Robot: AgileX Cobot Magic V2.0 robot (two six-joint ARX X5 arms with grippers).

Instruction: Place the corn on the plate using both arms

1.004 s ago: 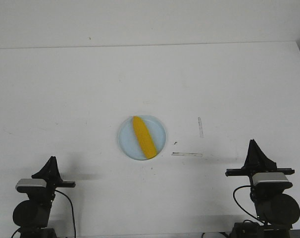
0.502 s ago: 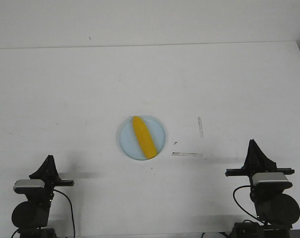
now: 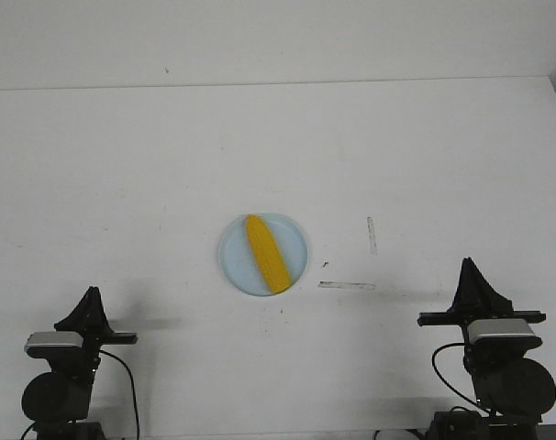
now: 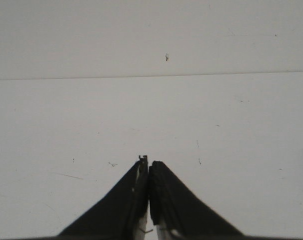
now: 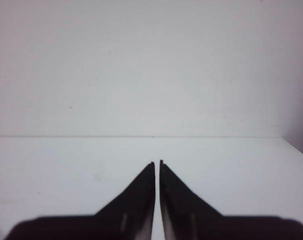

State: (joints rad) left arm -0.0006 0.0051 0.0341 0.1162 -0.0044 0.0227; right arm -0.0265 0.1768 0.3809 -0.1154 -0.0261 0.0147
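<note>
A big white table (image 3: pixel 122 165) fills the front view, with a plain white wall behind it. The yellow corn (image 3: pixel 267 254) lies inside the pale blue plate (image 3: pixel 234 261), near the middle of the table and a bit toward the robot. The corn sits slanted, with its pointed end toward the far rim and its fat end touching the near rim. Two thin grey marks (image 3: pixel 371 235) are on the table just to the right of the plate. The corn and the plate are in the same spot as a second ago. The left arm has barely moved since then; over the last half second it has not moved. The right arm has not moved at all. The left gripper (image 3: pixel 92 298) is low at the near left edge, well apart from the plate, its two black fingers pressed together and holding nothing. The right gripper (image 3: pixel 468 268) stands at the near right edge, pointing level and forward, its fingers almost touching with only a thin slit between them, and it holds nothing.
</note>
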